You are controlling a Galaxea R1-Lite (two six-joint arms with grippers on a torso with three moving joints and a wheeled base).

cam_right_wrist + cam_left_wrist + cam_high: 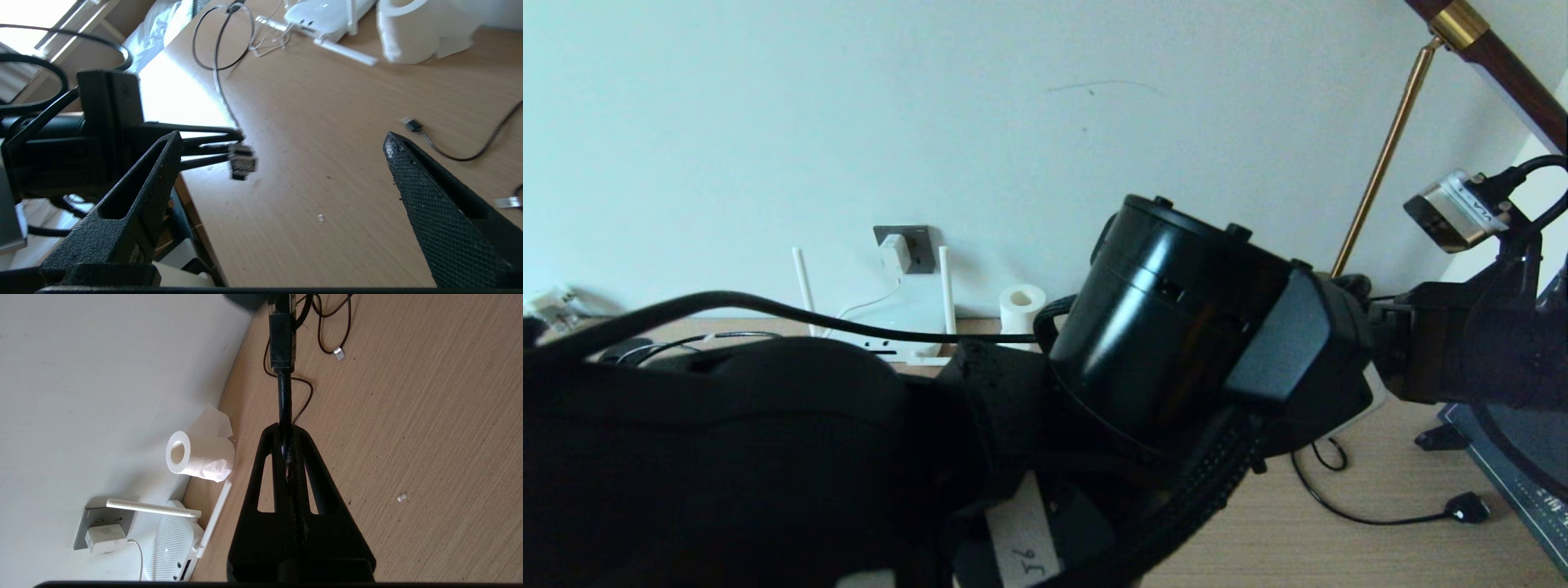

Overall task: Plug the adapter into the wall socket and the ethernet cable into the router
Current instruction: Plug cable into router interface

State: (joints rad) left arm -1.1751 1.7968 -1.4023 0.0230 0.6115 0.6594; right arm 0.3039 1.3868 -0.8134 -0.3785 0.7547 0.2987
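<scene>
Paper roll beside router.

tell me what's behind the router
Behind the router on the wall sits the wall socket, with the adapter plugged into it. The socket's lower holes are covered by the adapter.

The adapter sits in the wall socket on the wall behind the table; the router stands on the table just below the socket, against the wall; a paper roll lies to the router's right (also by the wall); thin cords trail across the table nearer the front.
</scene>
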